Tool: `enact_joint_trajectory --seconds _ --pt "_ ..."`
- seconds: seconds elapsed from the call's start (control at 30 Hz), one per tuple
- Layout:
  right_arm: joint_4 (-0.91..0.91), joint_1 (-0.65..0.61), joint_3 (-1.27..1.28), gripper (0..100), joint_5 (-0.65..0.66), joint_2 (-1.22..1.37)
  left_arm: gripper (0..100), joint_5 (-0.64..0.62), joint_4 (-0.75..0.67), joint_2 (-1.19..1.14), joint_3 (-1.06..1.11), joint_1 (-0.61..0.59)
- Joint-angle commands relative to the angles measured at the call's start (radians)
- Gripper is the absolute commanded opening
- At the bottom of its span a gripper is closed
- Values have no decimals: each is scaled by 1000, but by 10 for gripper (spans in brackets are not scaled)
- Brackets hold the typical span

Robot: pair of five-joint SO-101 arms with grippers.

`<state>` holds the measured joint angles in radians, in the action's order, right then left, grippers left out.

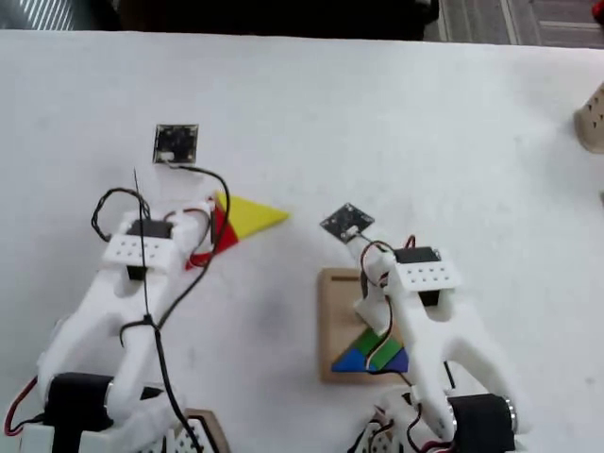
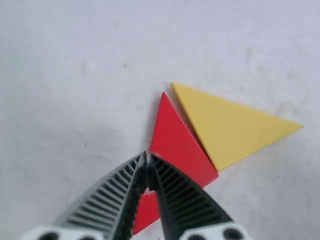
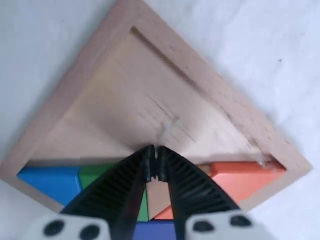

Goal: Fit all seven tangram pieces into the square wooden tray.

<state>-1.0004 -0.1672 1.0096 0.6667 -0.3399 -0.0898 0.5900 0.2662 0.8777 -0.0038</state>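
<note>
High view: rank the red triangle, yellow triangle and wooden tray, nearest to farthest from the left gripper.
1. red triangle: directly under the tips of the left gripper.
2. yellow triangle: just past the red one, edge against edge.
3. wooden tray: well off to the side, under the other arm.

No text, label, number or sign can be read on anything here.

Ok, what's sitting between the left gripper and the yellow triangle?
The red triangle, seen in the left wrist view: the left gripper, shut, is over its edge, and its other side lies against the yellow triangle.
</note>
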Motion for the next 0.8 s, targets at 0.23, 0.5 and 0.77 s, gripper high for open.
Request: enact_joint_trajectory --seconds 0.23,0.5,0.77 --pt "47 31 129 18 -23 -306 24 -6 -21 4 -61 4" --pt "44 -30 238 18 -21 -437 24 -6 -21 4 -58 4" --pt "42 -27 238 18 -21 -420 24 -6 -18 4 -58 4"
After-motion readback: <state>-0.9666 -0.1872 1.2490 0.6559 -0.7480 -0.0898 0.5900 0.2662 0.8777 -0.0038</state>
